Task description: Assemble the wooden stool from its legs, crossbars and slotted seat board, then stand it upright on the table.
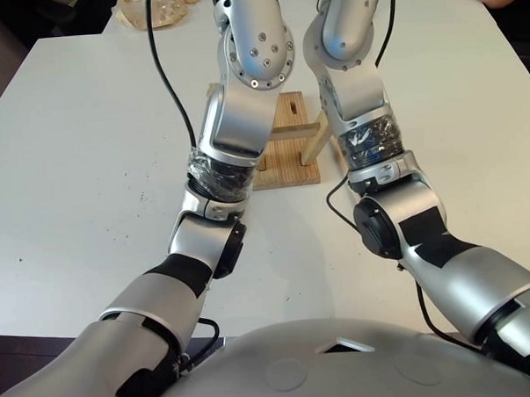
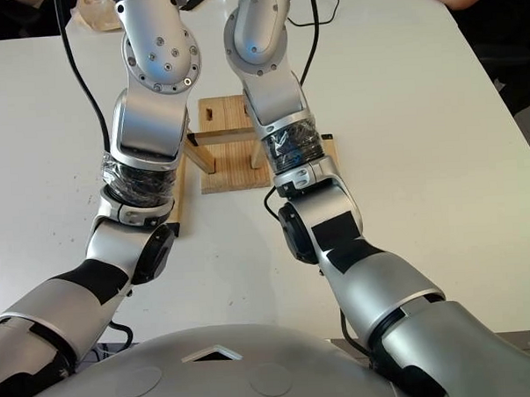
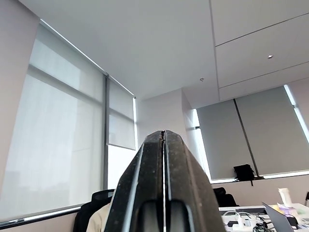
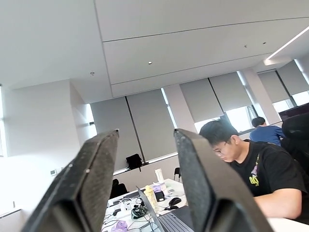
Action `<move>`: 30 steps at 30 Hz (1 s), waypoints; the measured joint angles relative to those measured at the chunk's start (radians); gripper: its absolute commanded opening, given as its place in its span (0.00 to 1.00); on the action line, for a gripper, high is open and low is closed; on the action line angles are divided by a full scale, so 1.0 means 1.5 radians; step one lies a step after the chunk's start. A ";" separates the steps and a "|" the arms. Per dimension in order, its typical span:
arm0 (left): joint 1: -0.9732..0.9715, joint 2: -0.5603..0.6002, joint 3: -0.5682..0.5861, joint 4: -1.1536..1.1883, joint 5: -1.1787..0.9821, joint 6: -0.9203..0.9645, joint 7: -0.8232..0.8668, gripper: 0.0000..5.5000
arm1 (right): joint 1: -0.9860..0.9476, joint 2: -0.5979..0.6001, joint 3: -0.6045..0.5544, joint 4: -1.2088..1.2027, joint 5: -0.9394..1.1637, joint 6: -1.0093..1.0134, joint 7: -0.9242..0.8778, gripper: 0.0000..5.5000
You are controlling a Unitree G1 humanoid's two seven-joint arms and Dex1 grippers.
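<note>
Stool parts sit mid-desk, just past our forearms. The seat board (image 1: 290, 168) lies flat with its slot (image 1: 294, 100) on the far side. A crossbar (image 1: 288, 131) runs across above it and meets a slanted leg (image 1: 318, 139) on the right. Another wooden piece (image 2: 181, 211) lies beside the left forearm. The arms cover the joints, so we can't tell what is actually seated. Our read: partly built at best, and not stood upright yet.

Both forearms are raised over the parts with the hands pointing at the ceiling (image 3: 145, 38). The left hand (image 3: 163, 133) has its fingers pressed together with nothing between them. The right hand (image 4: 147, 133) is spread apart and empty. We judge this a move under way: hands kept well clear so nothing gets nudged, and neither is lined up for a grasp.

The desk (image 1: 69, 154) is white, flat and matte, with a few dark specks. That should be stable footing for the board. A black cable (image 1: 167, 71) hangs down the left arm near the parts and could snag them. A plastic bag (image 1: 151, 10) sits at the far edge.

The room is an office, with blinds (image 3: 53, 145) down over tall windows.
</note>
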 measured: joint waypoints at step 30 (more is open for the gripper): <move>0.019 -0.019 0.008 0.103 0.062 0.025 -0.001 0.00 | -0.061 0.007 -0.077 0.168 0.110 -0.063 0.061 0.98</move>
